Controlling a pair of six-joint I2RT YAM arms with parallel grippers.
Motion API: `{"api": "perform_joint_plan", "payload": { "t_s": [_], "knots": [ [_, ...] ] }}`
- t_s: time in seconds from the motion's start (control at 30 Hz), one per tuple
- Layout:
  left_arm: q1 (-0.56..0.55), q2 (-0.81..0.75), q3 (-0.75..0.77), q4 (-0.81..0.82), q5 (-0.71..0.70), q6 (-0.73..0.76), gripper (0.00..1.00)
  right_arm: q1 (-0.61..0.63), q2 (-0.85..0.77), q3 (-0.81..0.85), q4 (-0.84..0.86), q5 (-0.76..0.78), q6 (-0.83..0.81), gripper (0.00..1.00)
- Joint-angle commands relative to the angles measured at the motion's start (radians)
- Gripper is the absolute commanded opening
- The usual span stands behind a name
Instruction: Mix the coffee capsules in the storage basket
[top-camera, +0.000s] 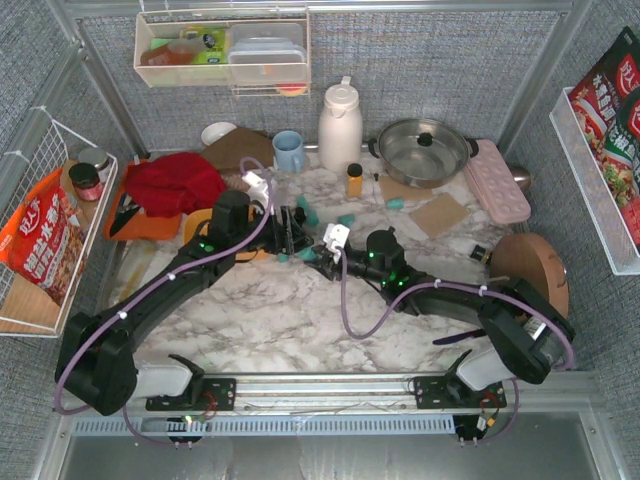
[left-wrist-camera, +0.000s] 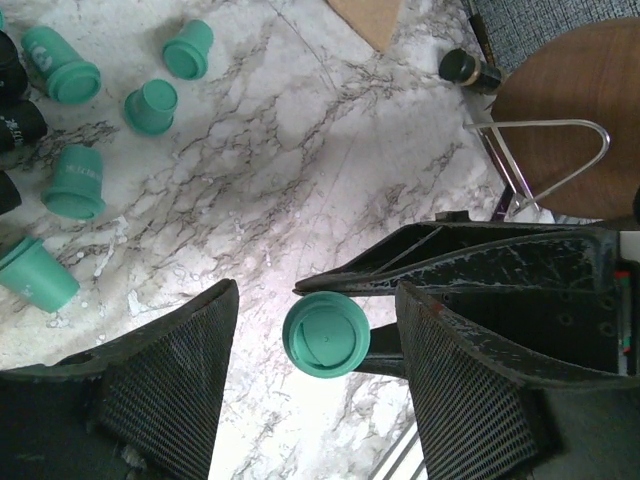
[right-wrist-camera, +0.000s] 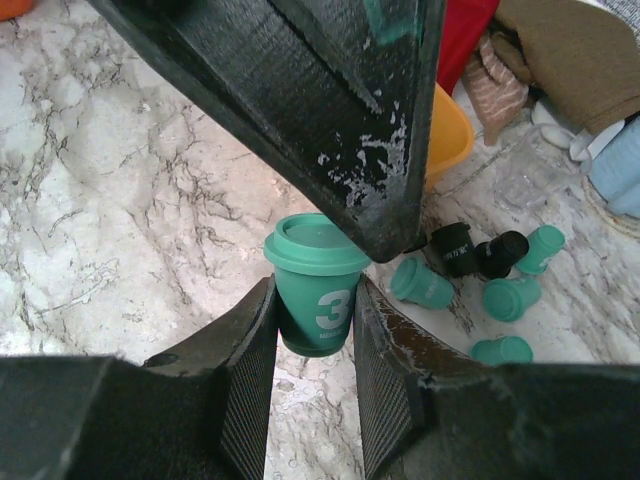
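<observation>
While my right hand (right-wrist-camera: 315, 312) pinches the teal capsule (right-wrist-camera: 310, 265) marked 3 over the worktop (right-wrist-camera: 130, 200), my left hand (left-wrist-camera: 318, 320) stands wide open round its lid, with a gap on either side. Risk: the left hand closes off-centre or bites the right hand's fingers. The capsule then twists out and drops among the loose capsules (right-wrist-camera: 500, 295), short of the storage basket (right-wrist-camera: 447, 135) just beyond them.
</observation>
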Motion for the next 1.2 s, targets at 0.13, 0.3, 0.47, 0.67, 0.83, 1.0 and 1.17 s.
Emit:
{"api": "perform_joint_plan", "payload": {
  "t_s": [0.13, 0.3, 0.47, 0.67, 0.83, 1.0, 1.17],
  "knots": [
    [-0.004, 0.02, 0.015, -0.035, 0.061, -0.003, 0.71, 0.001, -0.037, -0.012, 0.046, -0.001, -0.039, 0.13],
    [-0.006, 0.025, 0.009, -0.034, 0.083, -0.011, 0.68, -0.001, -0.05, -0.013, 0.04, 0.006, -0.043, 0.13],
    [-0.006, 0.025, 0.004, -0.022, 0.102, -0.021, 0.66, 0.0, -0.057, -0.015, 0.037, 0.006, -0.047, 0.13],
    [-0.007, 0.033, 0.003, -0.009, 0.121, -0.032, 0.59, -0.001, -0.066, -0.012, 0.029, 0.008, -0.051, 0.15],
    [-0.009, 0.036, 0.003, 0.003, 0.134, -0.042, 0.52, -0.001, -0.068, -0.01, 0.025, 0.009, -0.051, 0.16],
    [-0.01, 0.041, 0.005, -0.003, 0.135, -0.043, 0.49, -0.001, -0.068, -0.01, 0.022, 0.014, -0.055, 0.19],
    [-0.011, 0.037, 0.01, -0.004, 0.132, -0.043, 0.48, -0.001, -0.071, -0.004, 0.006, 0.014, -0.057, 0.3]
  ]
}}
